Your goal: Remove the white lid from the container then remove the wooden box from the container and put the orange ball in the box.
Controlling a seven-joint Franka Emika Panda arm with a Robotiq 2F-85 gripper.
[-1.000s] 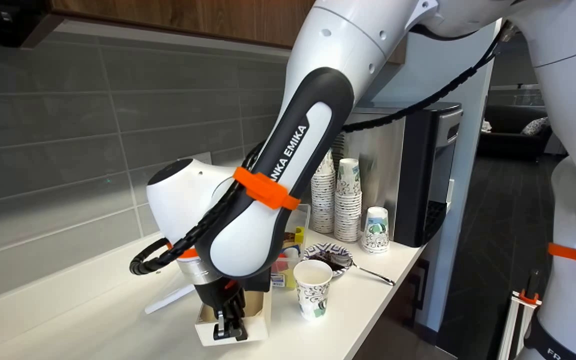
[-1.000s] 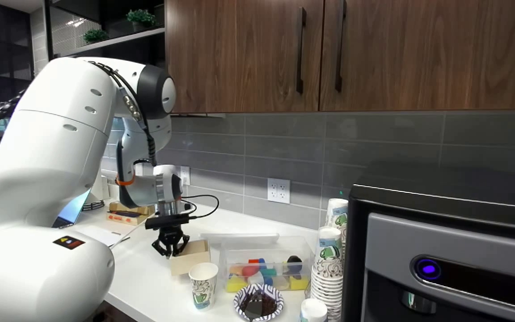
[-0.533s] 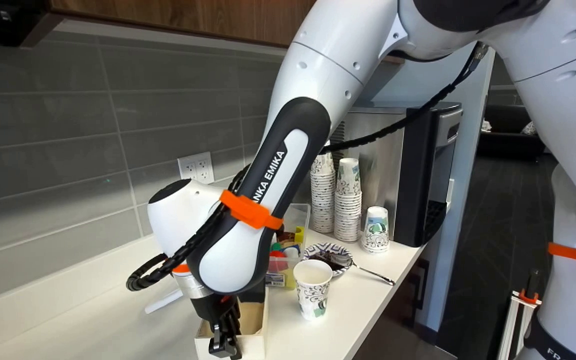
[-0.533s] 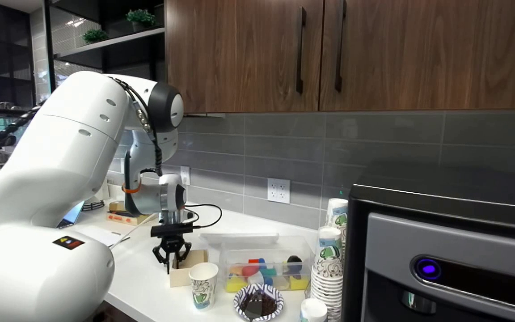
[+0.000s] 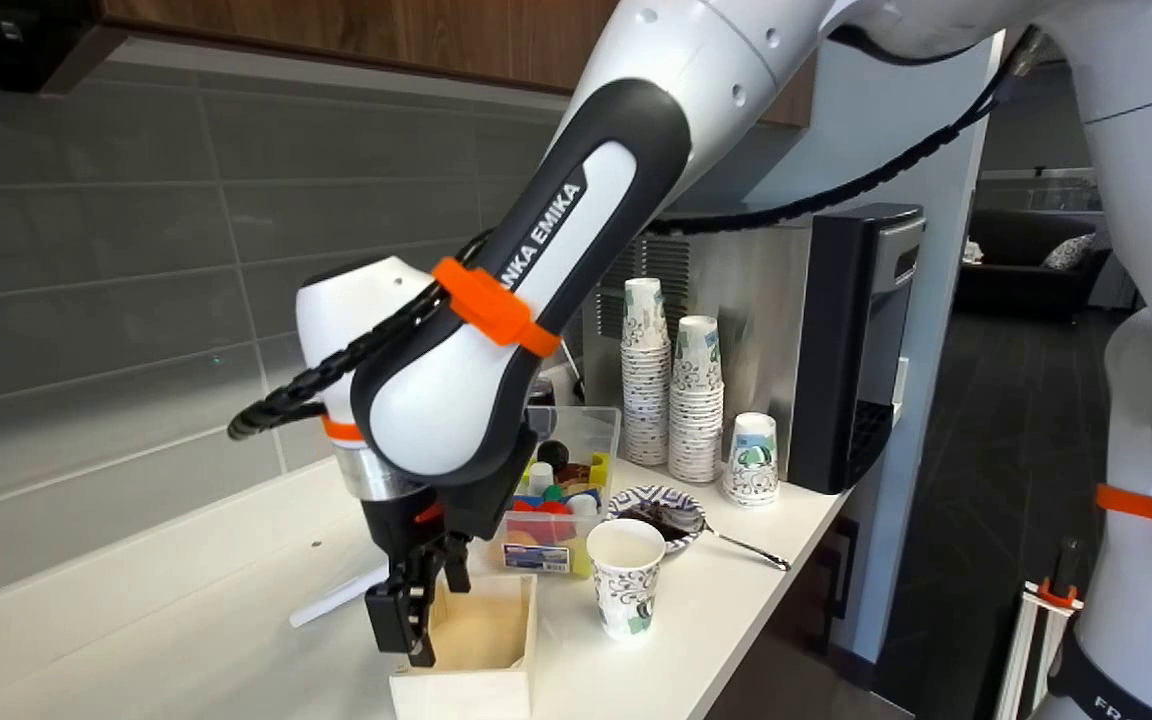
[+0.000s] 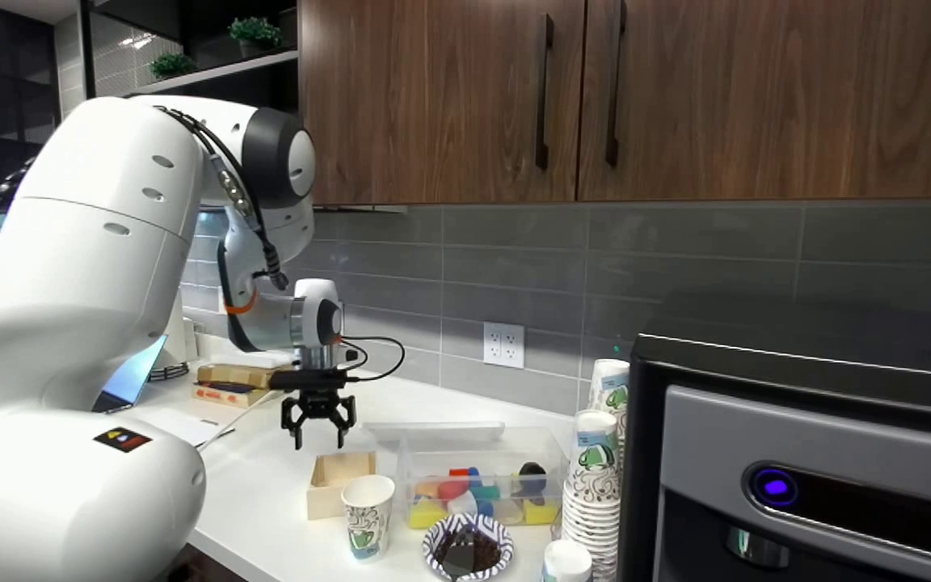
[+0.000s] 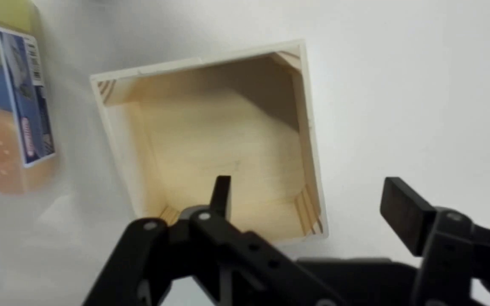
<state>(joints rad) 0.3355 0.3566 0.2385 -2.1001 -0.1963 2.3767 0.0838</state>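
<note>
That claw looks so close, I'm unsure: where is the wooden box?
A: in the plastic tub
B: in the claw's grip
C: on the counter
C: in an exterior view the wooden box sits on the counter outside the plastic tub, and the open gripper holds nothing.

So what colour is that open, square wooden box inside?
The wooden box is pale tan inside, best seen in the wrist view.

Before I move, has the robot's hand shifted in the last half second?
Yes, upward: in an exterior view, the hand now sits closer to the level of the wall outlet than before.
</note>
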